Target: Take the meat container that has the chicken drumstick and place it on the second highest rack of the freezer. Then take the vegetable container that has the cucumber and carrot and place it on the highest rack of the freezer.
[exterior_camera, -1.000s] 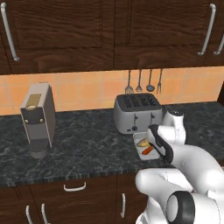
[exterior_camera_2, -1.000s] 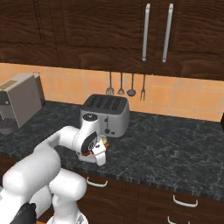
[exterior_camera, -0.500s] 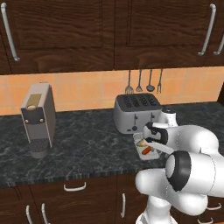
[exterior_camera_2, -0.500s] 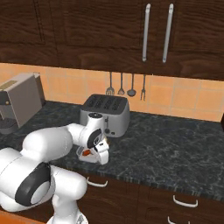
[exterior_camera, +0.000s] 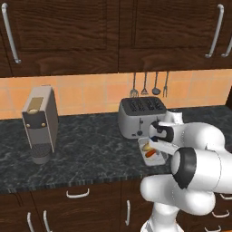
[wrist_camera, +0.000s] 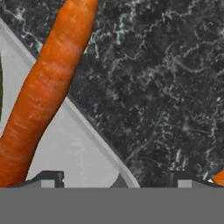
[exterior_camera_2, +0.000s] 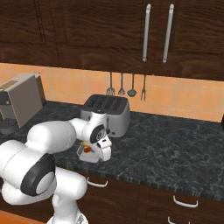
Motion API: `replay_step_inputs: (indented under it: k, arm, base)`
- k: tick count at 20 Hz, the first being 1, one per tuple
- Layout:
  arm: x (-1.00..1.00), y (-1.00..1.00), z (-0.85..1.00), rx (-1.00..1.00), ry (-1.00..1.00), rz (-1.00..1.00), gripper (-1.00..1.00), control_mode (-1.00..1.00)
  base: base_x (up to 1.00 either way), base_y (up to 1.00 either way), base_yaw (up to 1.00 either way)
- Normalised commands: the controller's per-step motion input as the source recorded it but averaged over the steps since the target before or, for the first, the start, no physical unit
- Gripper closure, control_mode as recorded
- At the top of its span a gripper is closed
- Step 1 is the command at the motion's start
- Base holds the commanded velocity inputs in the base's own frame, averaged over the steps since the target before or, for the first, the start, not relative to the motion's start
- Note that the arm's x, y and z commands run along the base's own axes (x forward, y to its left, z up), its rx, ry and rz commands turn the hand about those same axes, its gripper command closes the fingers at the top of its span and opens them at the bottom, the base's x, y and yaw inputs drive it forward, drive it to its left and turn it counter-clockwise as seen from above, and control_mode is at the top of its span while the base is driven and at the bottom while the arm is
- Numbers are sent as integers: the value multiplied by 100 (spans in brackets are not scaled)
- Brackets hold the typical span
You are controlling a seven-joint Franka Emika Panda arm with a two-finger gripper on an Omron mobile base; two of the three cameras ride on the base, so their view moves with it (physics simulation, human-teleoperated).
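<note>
Hand view, hand wide open, straddling vegetable container rim, carrot alongside, nothing gripped.

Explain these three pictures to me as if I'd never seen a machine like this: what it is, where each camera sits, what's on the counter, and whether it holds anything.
All three pictures are computer-rendered. The white jointed thing is a robot arm on a base that can drive. Two cameras ride on that base, behind the arm, one to its left and one to its right, so they show the same kitchen from two sides. The third camera sits on the hand and looks along the tool, very close up.

On the dark counter stand a coffee machine and a toaster. In front of the toaster lies a grey tray with a carrot and a cucumber.

The tool is low over the tray's rim, with its two tips apart, one on each side of that rim. It is open and holds nothing yet.
</note>
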Motion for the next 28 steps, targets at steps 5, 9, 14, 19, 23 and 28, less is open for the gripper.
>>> replay_step_inputs:
  k: [5,9,14,19,23,28]
  arm:
    - [-58,1,-27,1,0,-2,-100,-100]
    - [-24,14,-18,0,2,-3,-100,-100]
    - [35,7,0,0,1,0,-100,-100]
    - [12,12,-15,0,0,0,-100,-100]
    - [9,12,-28,0,1,-1,100,-100]
    - [0,0,-12,0,0,-2,100,-100]
  base:
    - [0,0,0]
    - [0,0,0]
    - [0,0,0]
    - [0,0,0]
    - [0,0,0]
    - [0,0,0]
